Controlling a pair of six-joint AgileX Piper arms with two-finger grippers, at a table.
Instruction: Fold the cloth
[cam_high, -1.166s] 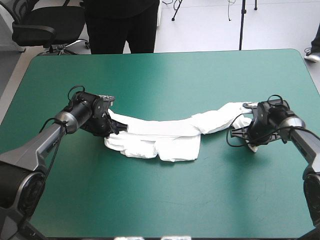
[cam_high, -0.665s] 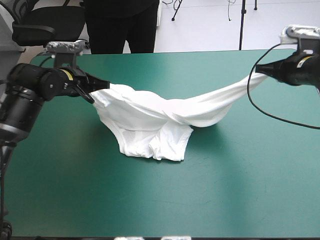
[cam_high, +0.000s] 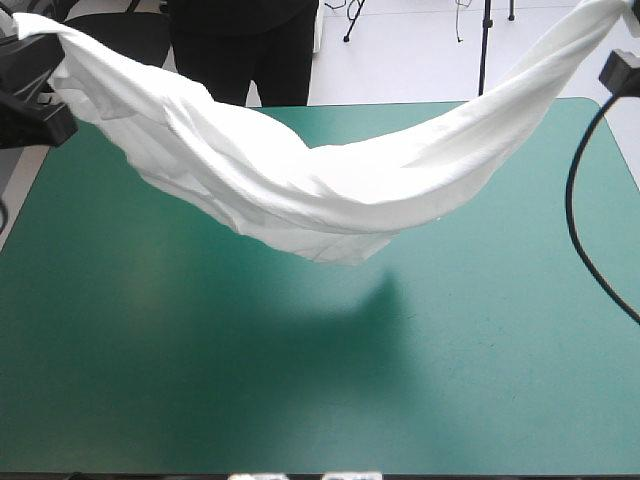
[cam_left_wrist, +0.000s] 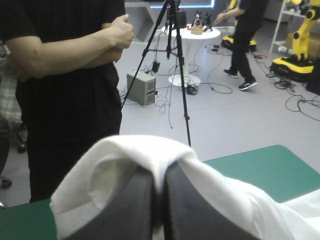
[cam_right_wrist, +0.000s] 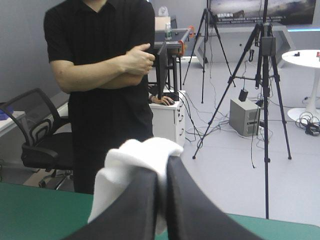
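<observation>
High view: found the T-shirt (cam_high: 320, 190) strung in the air as a sagging band from the table's far left corner to its far right, lowest fold hanging over the middle of the teal-green cover (cam_high: 200, 400) without touching it; noted a shadow (cam_high: 340, 320) beneath. Compared with earlier: lay bunched on the cover, then half raised with its lower part still resting there; now lifted wholly clear and drawn wider. Could not see the right grip here, that end running out at the upper corner; the left gripper holds the other end in view. Left wrist view: found the left gripper (cam_left_wrist: 160, 175) all but closed, black fingers (cam_left_wrist: 140, 200) pinching a white fold of the T-shirt that drapes over their tips. Right wrist view: found the right gripper (cam_right_wrist: 162, 170) likewise pressed together on a bunched white edge. Judged: lift done, garment twisted and rope-like rather than spread; next calls for laying it down flat before any fold; risk of creases and overlap if lowered as it hangs.
</observation>
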